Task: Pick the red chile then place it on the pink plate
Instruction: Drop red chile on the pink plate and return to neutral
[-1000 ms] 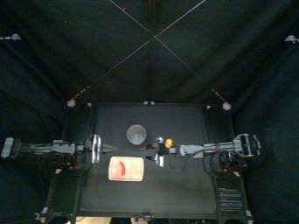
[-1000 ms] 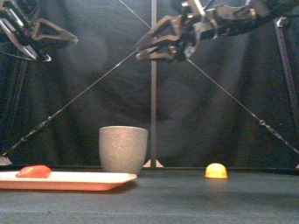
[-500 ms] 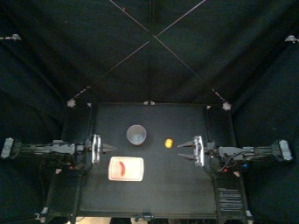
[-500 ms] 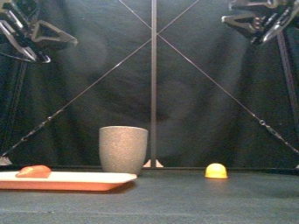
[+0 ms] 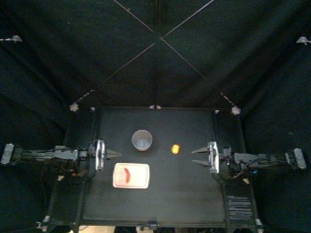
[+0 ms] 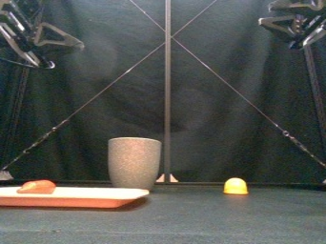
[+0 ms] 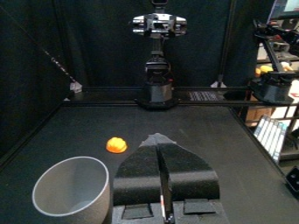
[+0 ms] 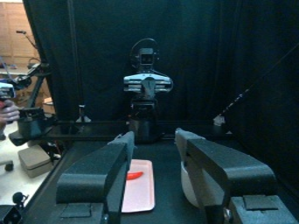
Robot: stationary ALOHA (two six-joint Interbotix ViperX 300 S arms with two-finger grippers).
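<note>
A small red chile (image 6: pixel 37 187) lies on the pink plate (image 6: pixel 95 196) left of the table's (image 5: pixel 176 191) middle. My left gripper (image 7: pixel 163 140) has its jaws together, my right gripper (image 8: pixel 152 136) has them apart.

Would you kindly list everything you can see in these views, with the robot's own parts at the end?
chile: one, red, lying on the pink plate
pink plate: one, pink, flat on the table's left half
grey cup: one, grey speckled, upright behind the plate
small toy: one, yellow, right of the cup and apart from it
table: one, black, under everything
left hand: one, jaws shut and empty, high over the table's left side
right hand: one, jaws open and empty, high over the table's right side
</note>
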